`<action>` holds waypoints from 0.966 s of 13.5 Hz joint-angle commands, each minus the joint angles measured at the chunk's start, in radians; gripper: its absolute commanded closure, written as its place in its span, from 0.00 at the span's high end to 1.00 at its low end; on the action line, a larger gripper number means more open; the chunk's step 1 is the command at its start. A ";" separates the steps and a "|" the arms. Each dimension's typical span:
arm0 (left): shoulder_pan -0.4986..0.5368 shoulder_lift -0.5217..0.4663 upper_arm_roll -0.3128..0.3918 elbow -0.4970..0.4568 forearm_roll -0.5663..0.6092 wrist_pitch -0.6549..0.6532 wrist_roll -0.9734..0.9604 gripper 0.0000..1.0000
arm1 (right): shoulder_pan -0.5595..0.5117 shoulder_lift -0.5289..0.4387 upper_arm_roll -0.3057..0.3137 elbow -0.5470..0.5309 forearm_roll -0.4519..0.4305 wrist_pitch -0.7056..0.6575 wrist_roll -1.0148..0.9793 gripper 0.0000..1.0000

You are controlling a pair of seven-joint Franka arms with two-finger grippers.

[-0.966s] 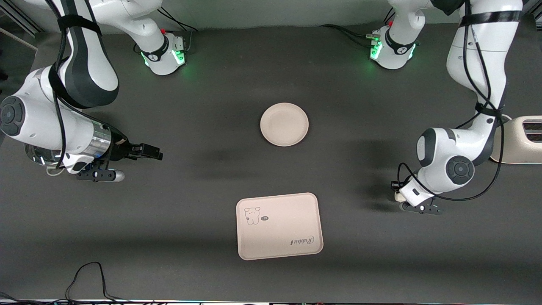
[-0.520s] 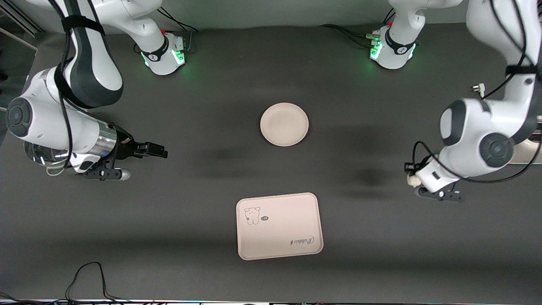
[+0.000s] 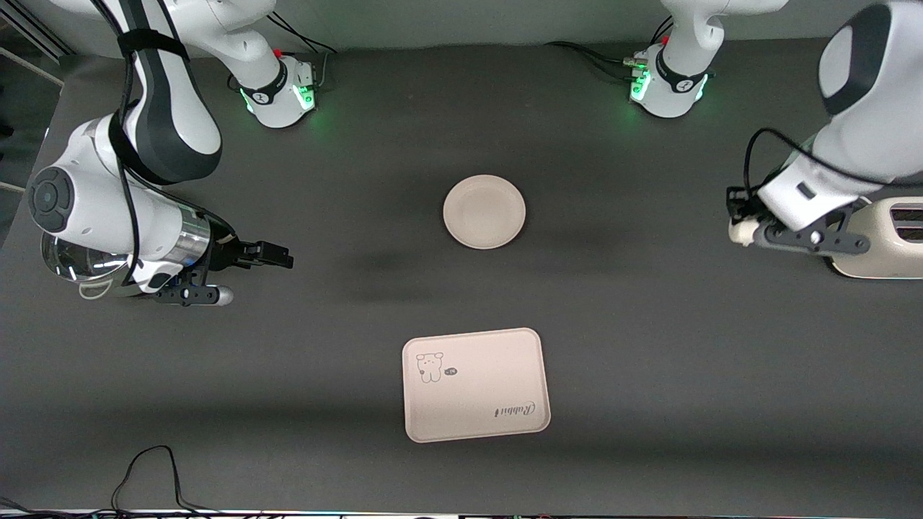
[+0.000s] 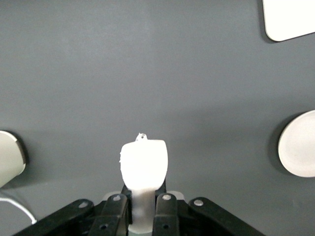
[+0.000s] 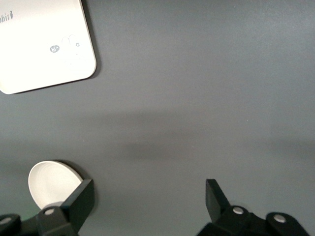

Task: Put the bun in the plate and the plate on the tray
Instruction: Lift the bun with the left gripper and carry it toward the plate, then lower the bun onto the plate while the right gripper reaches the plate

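Observation:
The bun (image 3: 736, 233) is a small off-white lump held in my left gripper (image 3: 738, 229), up in the air over bare table next to the toaster. In the left wrist view the bun (image 4: 144, 163) sticks out from between the shut fingers of the left gripper (image 4: 144, 197). The round cream plate (image 3: 484, 212) lies empty mid-table, and also shows in the left wrist view (image 4: 299, 150) and the right wrist view (image 5: 51, 183). The rectangular tray (image 3: 476, 384) with the animal drawing lies nearer the front camera. My right gripper (image 3: 280, 254) is open and empty (image 5: 147, 197) over bare table toward the right arm's end.
A cream toaster (image 3: 885, 241) stands at the left arm's end of the table, under the left hand; it also shows in the left wrist view (image 4: 8, 158). A black cable (image 3: 148, 472) lies by the table's front edge. Dark mat separates plate and tray.
My left gripper has risen with the bun and swung away from the front camera toward the toaster. My right gripper has crept slightly toward the table's middle.

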 commanded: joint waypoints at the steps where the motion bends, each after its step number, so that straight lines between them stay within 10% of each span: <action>1: -0.011 -0.042 0.007 -0.026 0.008 -0.034 -0.021 0.19 | 0.046 -0.018 -0.006 -0.047 0.036 0.056 0.015 1.00; 7: -0.108 -0.048 -0.084 -0.035 0.003 -0.037 -0.291 0.20 | 0.051 -0.007 -0.003 -0.049 0.058 0.091 0.013 1.00; 13: -0.279 0.158 -0.202 -0.008 -0.014 0.171 -0.691 0.21 | 0.159 0.003 -0.003 -0.072 0.133 0.189 0.053 1.00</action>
